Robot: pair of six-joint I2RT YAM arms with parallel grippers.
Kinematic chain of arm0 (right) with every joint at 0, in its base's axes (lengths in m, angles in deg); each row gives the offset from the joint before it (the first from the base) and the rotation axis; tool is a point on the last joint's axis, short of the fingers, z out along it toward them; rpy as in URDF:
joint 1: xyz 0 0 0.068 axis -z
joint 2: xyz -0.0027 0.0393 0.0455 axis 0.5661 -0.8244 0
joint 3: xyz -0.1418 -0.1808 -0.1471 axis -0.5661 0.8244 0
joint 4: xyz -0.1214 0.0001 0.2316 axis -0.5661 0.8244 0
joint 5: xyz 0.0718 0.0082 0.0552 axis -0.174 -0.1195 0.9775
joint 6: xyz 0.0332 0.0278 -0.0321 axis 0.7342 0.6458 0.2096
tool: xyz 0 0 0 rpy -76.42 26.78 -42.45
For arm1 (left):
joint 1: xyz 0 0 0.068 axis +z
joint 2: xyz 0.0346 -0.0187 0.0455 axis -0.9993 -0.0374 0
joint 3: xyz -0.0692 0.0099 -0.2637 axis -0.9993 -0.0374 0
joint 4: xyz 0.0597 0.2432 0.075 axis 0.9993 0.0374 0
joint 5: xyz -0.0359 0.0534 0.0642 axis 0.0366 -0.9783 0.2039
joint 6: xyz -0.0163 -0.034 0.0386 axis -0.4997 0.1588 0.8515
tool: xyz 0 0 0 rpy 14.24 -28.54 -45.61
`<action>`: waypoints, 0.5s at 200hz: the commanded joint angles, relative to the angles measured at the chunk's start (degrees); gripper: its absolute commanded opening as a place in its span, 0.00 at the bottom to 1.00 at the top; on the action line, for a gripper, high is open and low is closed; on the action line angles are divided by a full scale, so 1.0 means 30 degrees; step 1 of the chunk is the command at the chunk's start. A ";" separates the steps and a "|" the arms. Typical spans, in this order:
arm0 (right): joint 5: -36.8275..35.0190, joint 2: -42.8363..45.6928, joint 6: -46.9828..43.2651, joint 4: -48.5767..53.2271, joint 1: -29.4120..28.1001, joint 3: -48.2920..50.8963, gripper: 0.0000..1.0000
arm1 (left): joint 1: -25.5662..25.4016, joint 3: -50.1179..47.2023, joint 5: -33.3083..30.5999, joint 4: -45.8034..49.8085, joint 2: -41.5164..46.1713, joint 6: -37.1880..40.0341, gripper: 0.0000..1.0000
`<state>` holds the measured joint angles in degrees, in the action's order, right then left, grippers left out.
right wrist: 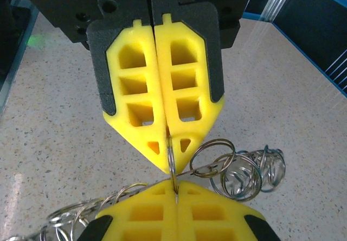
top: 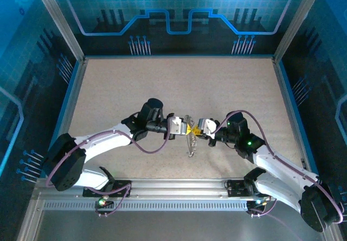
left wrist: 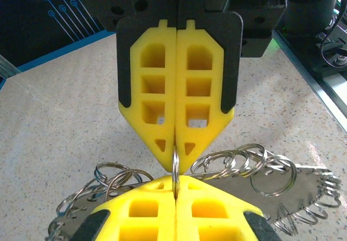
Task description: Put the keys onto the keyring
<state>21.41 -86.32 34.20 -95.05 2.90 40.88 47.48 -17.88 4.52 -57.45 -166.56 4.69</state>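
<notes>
left gripper (left wrist: 176, 185): fingers pressed flat together, with just the thin wire of one loop caught in the seam at the very tips

right gripper (left wrist: 176, 164): same deal, fully closed, nipping the same loop from the other side, so the two sets of yellow tips are nearly nose to nose

keyring (left wrist: 238, 162): a floppy bunch of silvery wire loops, mid table (top: 119, 83), trailing out to both sides under the tips; the pinched loop stands edge-on between them

resting or lifted: can't tell if the bunch lies on the table or dangles just off it

keys: honestly can't pick one out (there's a flat metal strip (left wrist: 303, 189) in among the loops, could be a blade, could be anything)

step, my guess: both arms have the loop, so next would be prying or holding it steady to thread a key on

risk 1: the grip sits right at the tips on round wire, so any twist or uneven pull could pop the loop out of one pinch

risk 2: the tips are so close that if either arm creeps inward, the fingers bump each other

risk 3: the loose loops are tangled up, so pulling apart could drag the whole bunch along instead of opening anything

risk 4: no free hand, so fetching a key means someone lets go and the loop flops over
</notes>
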 commanded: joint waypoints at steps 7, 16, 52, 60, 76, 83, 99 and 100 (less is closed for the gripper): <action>0.1647 0.0622 -0.0148 -0.1901 -0.0288 0.0137 0.00 | -0.0282 0.0194 0.0469 -0.0038 0.0287 -0.0146 0.00; 0.1823 0.0776 -0.0082 -0.2388 -0.0294 0.0377 0.05 | -0.0255 -0.0051 0.0838 -0.0908 0.0314 -0.0771 0.00; 0.2286 0.1141 0.0311 -0.3967 -0.0286 0.1021 0.16 | -0.0172 -0.1068 0.2181 -0.4436 0.0289 -0.3212 0.00; 0.2244 0.1171 0.0329 -0.4078 -0.0286 0.1058 0.19 | -0.0174 -0.1377 0.2365 -0.5477 0.0245 -0.3777 0.00; 0.2256 0.1230 0.0359 -0.4510 -0.0286 0.1222 0.20 | -0.0153 -0.1789 0.2777 -0.7043 0.0117 -0.4612 0.00; 0.2283 0.1202 0.0344 -0.4611 -0.0268 0.1227 0.19 | -0.0159 -0.2007 0.2841 -0.7686 0.0043 -0.4984 0.00; 0.2200 0.1112 0.0195 -0.4441 -0.0238 0.1085 0.10 | -0.0166 -0.2576 0.2759 -0.9618 -0.0110 -0.5827 0.00; 0.2185 0.1112 0.0160 -0.4419 -0.0248 0.1082 0.09 | -0.0165 -0.2606 0.2744 -0.9720 -0.0130 -0.5858 0.00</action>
<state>25.07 -83.39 34.77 -103.22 2.93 44.34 47.67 -23.85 8.78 -73.40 -166.41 -6.98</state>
